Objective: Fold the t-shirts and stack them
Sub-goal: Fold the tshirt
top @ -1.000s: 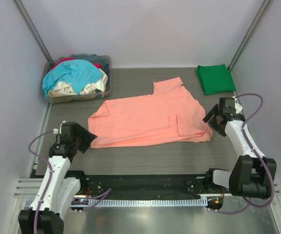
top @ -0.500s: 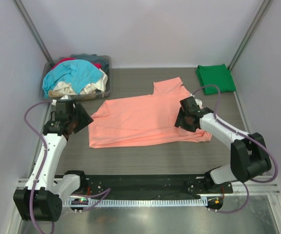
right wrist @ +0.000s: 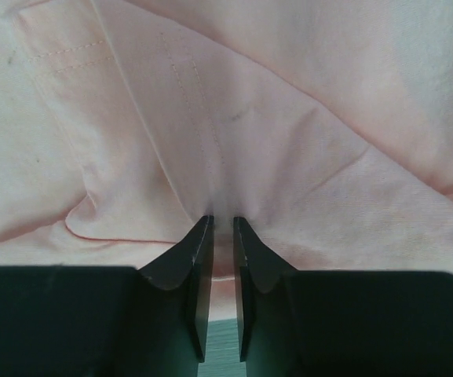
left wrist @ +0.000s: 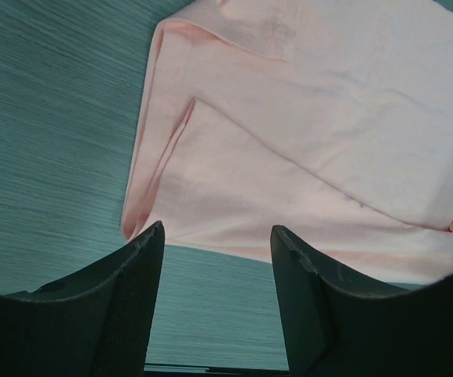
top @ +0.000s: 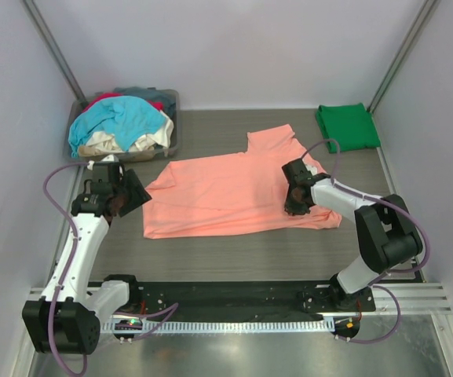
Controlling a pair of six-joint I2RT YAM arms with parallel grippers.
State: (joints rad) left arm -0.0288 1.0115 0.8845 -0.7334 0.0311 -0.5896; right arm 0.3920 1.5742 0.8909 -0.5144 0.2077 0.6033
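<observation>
A salmon-pink t-shirt [top: 226, 192] lies spread across the middle of the table, its right side folded over. My right gripper [top: 294, 203] rests on that folded part. In the right wrist view its jaws [right wrist: 223, 221] stand nearly together, pinching a ridge of the pink cloth [right wrist: 289, 133]. My left gripper [top: 134, 194] hovers just off the shirt's left edge. It is open [left wrist: 217, 232] with bare table between its fingers, and the shirt's edge [left wrist: 210, 196] lies just beyond them. A dark green t-shirt [top: 348, 126] lies folded at the back right.
A grey plastic tub [top: 173, 126] at the back left holds a heap of turquoise [top: 120, 116], cream and red shirts. Light walls close in on the left, back and right. A metal rail [top: 234, 294] runs along the near edge.
My right arm swung in from the shirt's right edge onto the folded part and closed its jaws on the cloth. My left arm rose a little beside the shirt's left edge, still open.
</observation>
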